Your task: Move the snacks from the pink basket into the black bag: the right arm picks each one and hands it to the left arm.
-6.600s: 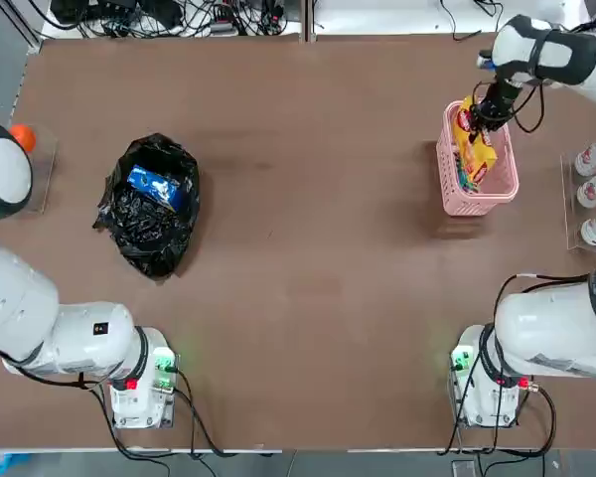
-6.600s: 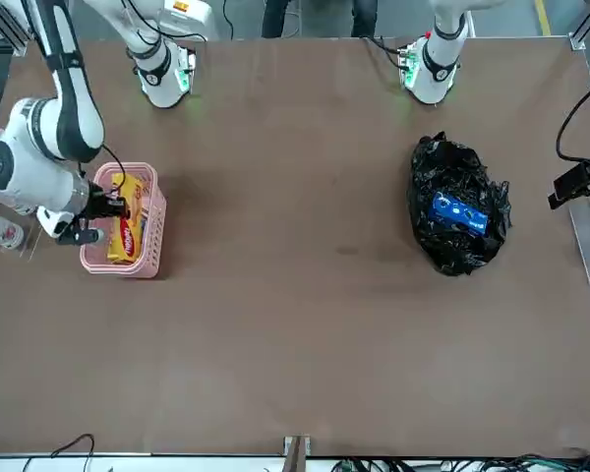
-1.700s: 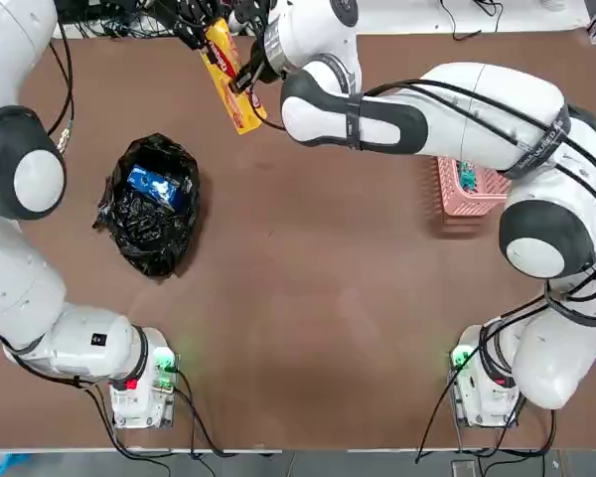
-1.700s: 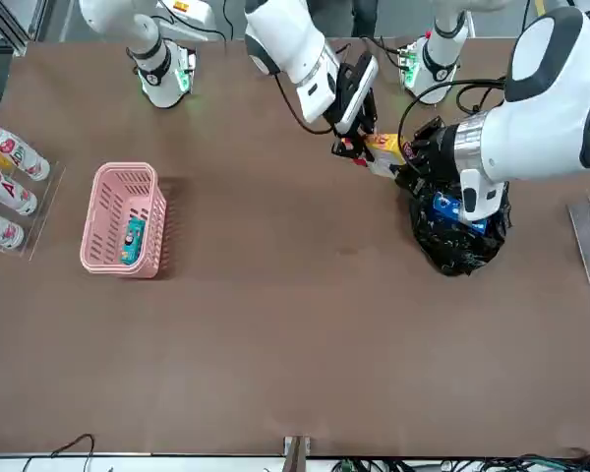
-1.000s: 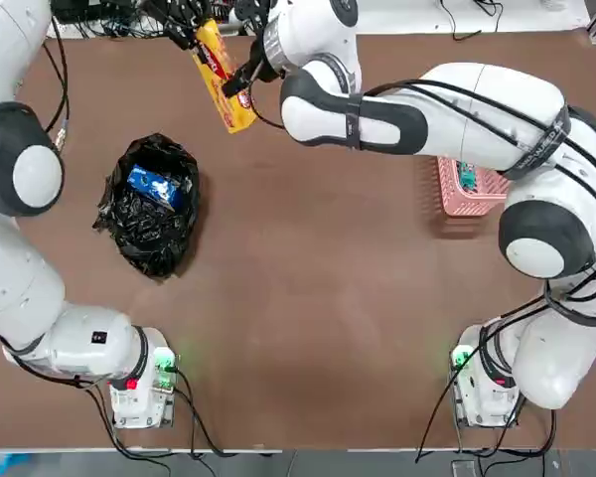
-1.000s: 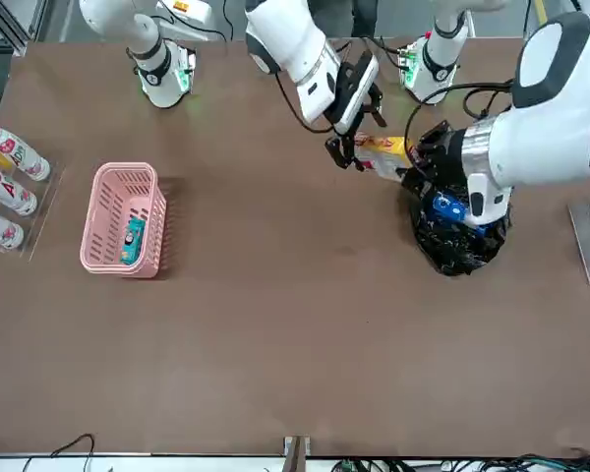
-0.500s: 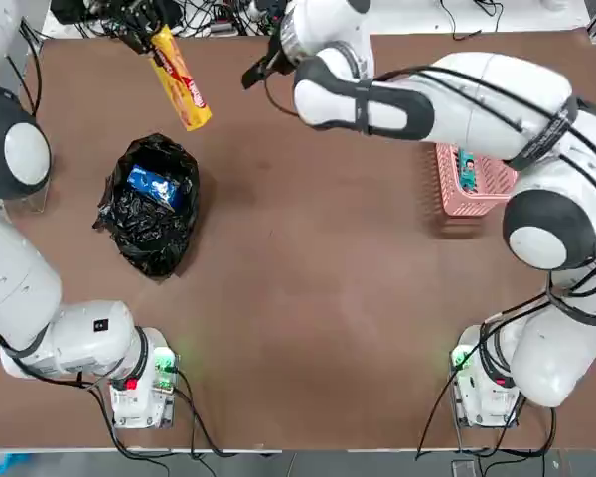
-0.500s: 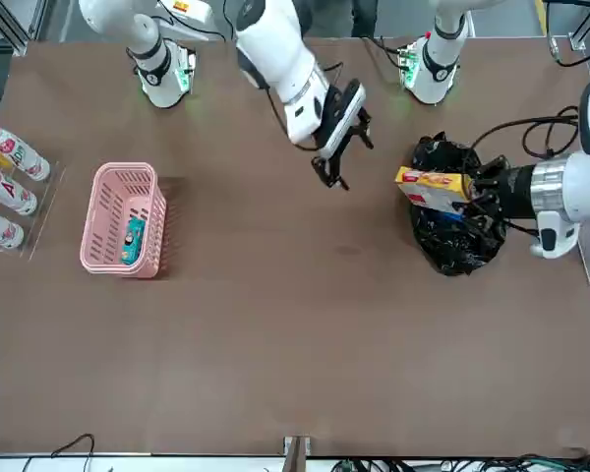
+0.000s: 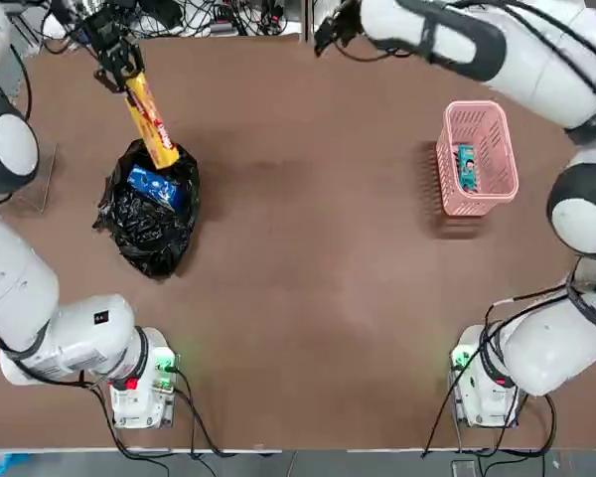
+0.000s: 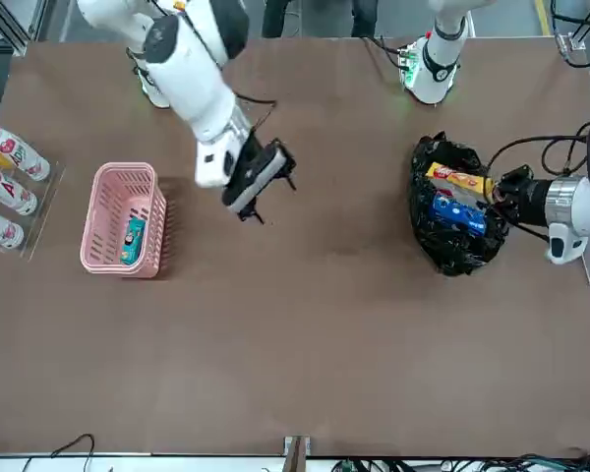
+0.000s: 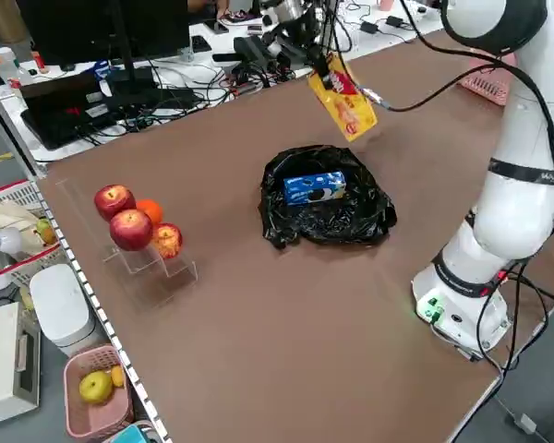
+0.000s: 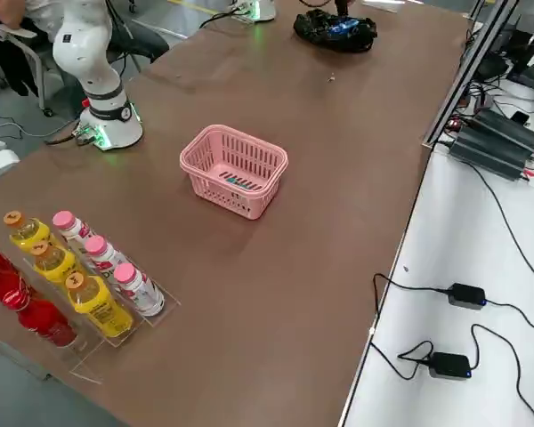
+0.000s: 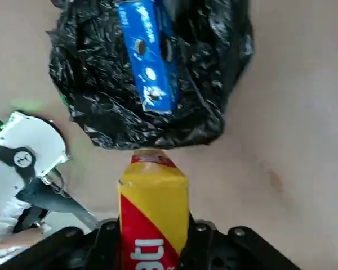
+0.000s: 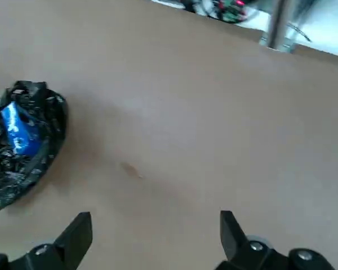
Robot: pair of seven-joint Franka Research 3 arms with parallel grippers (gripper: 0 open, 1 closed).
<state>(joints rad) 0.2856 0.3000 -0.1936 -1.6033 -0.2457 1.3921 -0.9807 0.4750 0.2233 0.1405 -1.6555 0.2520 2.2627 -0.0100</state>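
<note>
1. Since half a second ago: the yellow packet with red marks (image 9: 149, 119) has come down with the left gripper (image 9: 114, 62) to a spot above the far edge of the shiny black thin-plastic bag (image 9: 149, 207). The right gripper (image 10: 258, 182) has pulled away toward the pink side and carries nothing.
2. Yellow packet: clenched at one end by the left gripper, hanging tilted, its free end over the bag's far rim. From the left side view it is off the bag, not yet touching it.
3. Black bag: lies at the left of the table, mouth up; the blue-and-white pouch (image 9: 156, 186) already rests inside.
4. Pink slotted plastic basket (image 9: 508, 145): at the far right, well apart from the bag. Only the slim teal-blue packet (image 9: 467, 167) remains in it.
5. Right gripper: fingers spread wide, empty, above bare table between bag and basket.
6. Step in hand, as judged: drop-off of the second snack.
7. Next move calls for: the left arm to centre the packet over the bag mouth, lower, then release. The right arm is free to fetch the teal-blue packet.
</note>
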